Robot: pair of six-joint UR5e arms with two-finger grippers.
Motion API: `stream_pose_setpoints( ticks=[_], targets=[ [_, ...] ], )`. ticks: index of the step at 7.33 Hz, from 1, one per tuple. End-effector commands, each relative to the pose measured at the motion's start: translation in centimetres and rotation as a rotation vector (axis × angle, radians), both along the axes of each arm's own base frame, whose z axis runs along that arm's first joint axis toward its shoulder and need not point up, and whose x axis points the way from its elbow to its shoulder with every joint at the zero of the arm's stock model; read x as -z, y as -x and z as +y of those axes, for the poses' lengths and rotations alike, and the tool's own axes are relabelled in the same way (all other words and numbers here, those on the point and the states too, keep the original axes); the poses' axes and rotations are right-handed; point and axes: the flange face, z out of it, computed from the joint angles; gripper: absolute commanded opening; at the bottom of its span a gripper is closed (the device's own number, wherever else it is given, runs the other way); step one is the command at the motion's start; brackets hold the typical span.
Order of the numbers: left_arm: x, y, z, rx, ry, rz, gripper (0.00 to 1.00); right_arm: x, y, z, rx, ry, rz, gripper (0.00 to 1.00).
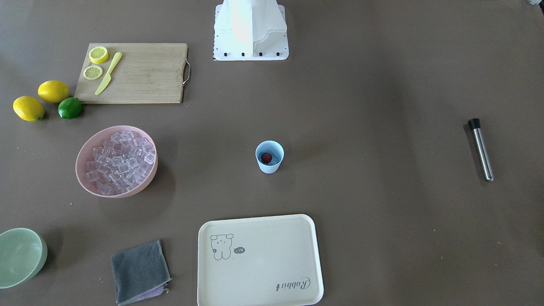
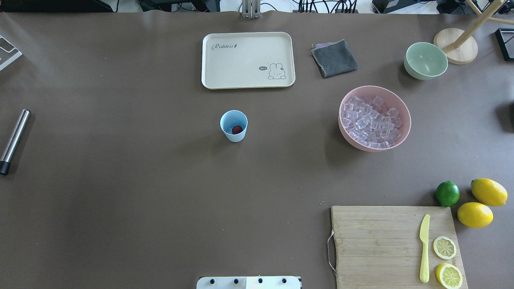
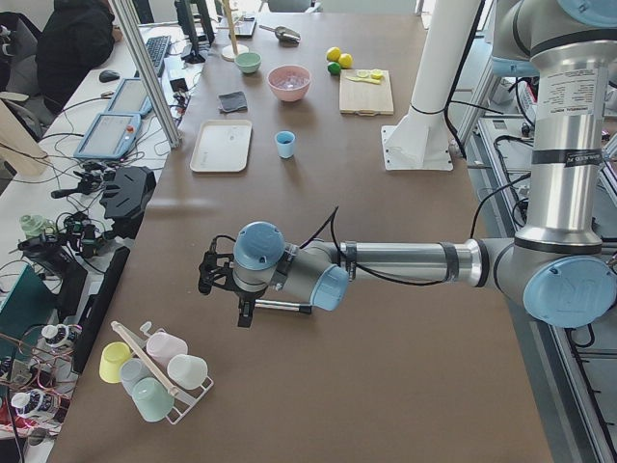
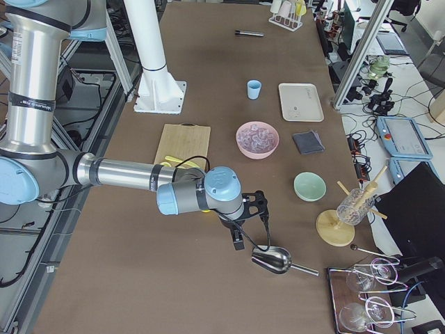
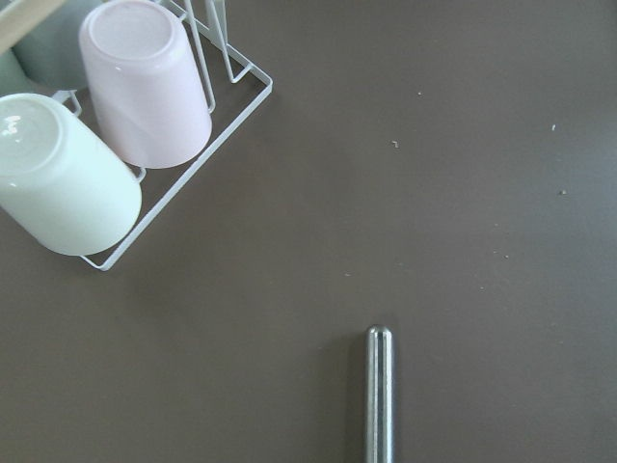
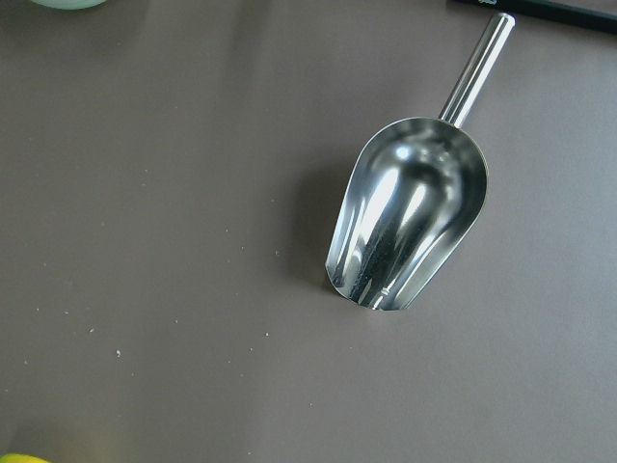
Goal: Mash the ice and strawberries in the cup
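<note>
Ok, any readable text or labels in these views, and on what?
"Rabbit": script lettering in one corner of the cream tray.
"hi~": speech bubble beside the rabbit drawing on the same tray.
Vertical printing on the left arm: too small to read.
Nothing else legible.

My scoop [image 6: 410, 217] is mirror-polished metal; my muddler [image 1: 482, 151] is brushed steel with a matt black cap. Cutting board [image 1: 144, 76]: bare wood. Cloth [image 1: 138, 270]: napped grey fabric. Cup [image 1: 269, 167]: smooth plastic.
</note>
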Motion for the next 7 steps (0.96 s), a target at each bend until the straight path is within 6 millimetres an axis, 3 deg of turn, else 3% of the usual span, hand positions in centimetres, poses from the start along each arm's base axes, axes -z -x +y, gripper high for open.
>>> stream_pose_setpoints(
  ticks=[1, 4, 7],
  targets=[
    [5.8, 2.7, 0.9, -0.063, 0.018, -0.072, 0.98, 0.0, 0.0, 0.2, 0.000, 0.001, -0.001, 0.99],
    [5.3, 2.5, 1.1, -0.060, -0.029, -0.065, 0.98, 0.1, 0.0, 0.1, 0.000, -0.002, -0.001, 0.99],
    [1.8, 2.4, 1.2, -0.067, 0.030, -0.059, 0.98, 0.4, 0.0, -0.3, 0.001, -0.008, -0.004, 0.99]
  ],
)
